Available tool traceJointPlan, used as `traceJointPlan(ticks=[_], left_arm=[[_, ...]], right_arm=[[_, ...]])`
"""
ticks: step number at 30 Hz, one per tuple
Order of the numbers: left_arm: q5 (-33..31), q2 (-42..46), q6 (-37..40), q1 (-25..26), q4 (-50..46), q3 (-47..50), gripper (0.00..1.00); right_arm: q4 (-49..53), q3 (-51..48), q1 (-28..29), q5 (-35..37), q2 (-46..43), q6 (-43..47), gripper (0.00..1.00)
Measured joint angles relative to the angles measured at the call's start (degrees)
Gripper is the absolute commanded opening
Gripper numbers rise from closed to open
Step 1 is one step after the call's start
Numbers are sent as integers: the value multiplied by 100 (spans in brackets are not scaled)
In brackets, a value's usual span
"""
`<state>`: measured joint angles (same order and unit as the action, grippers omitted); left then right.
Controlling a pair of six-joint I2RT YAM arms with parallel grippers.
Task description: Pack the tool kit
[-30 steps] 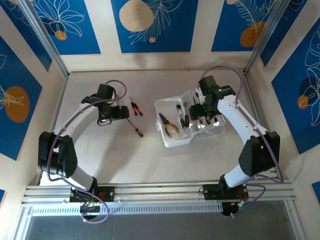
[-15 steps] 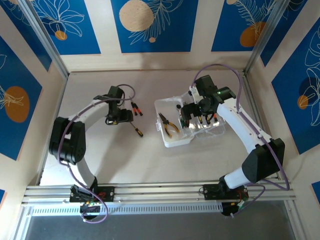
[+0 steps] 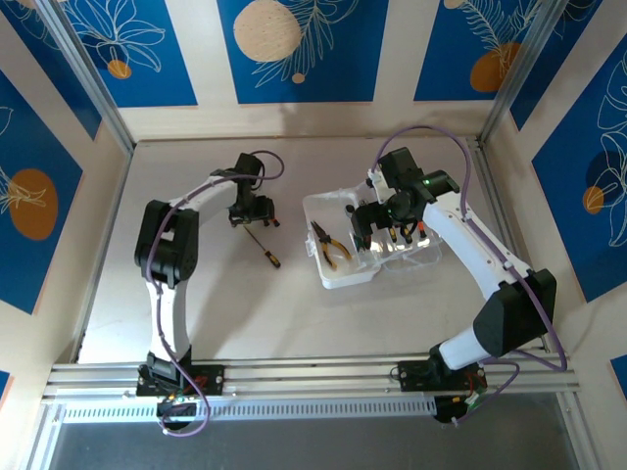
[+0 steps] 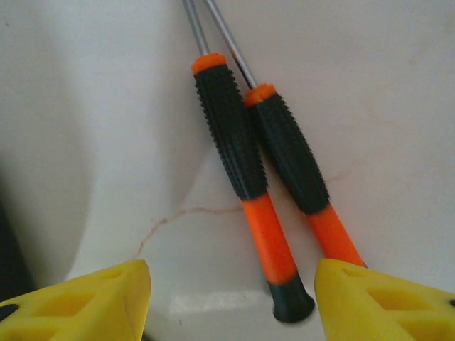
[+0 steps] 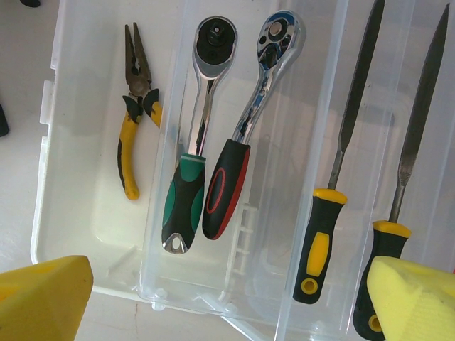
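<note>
My left fingers [image 4: 78,302] stood part-open just above the worktop [image 4: 85,106] and held nothing, with 1 pad on each side of the butt ends of 2 black-and-orange screwdrivers. The left screwdriver [image 4: 231,142] and the right screwdriver [image 4: 291,156] lay flat, side by side. Their long axes ran almost straight away from my wrist — shafts far, butts near. That put both handles across my closing line, which I judged right for a pinch. The right pad sat against the right screwdriver's orange end, while the left pad was well clear of the other handle, so I expected the pair to slide together before I had them.

The clear case [image 3: 338,277] lay open to the right of that pair, with the yellow pliers [image 5: 131,153] in its left tray. A 3rd screwdriver [image 3: 267,251] lay between, nearer my bases. My right fingers [image 5: 43,302] hung over the case, spread wide and empty — so the loose pair was the left arm's job.
</note>
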<state>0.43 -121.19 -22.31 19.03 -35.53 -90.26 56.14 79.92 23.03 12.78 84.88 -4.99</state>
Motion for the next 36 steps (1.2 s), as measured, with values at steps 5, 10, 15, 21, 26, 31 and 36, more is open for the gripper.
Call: traceJointPlan(ticks=[5, 10, 15, 21, 26, 31, 36], left_arm=[[-188, -181, 4, 2, -120, -214, 55], [-352, -251, 68, 2, -149, -262, 43], [-485, -280, 164, 2, -249, -313, 29], [-560, -280, 197, -2, -282, -313, 8], [-538, -251, 192, -2, -291, -313, 0], [-514, -199, 247, 0, -407, -313, 0], [-271, 271, 328, 2, -678, -313, 0]], right_arm=[[0, 0, 0, -17, 20, 0, 99], [0, 0, -7, -20, 26, 0, 99], [0, 0, -17, -37, 52, 0, 99], [0, 0, -33, -61, 52, 2, 99], [-2, 0, -55, -153, 50, 2, 99], [-70, 0, -118, -341, 48, 0, 99], [-197, 0, -221, -619, -17, -68, 99]])
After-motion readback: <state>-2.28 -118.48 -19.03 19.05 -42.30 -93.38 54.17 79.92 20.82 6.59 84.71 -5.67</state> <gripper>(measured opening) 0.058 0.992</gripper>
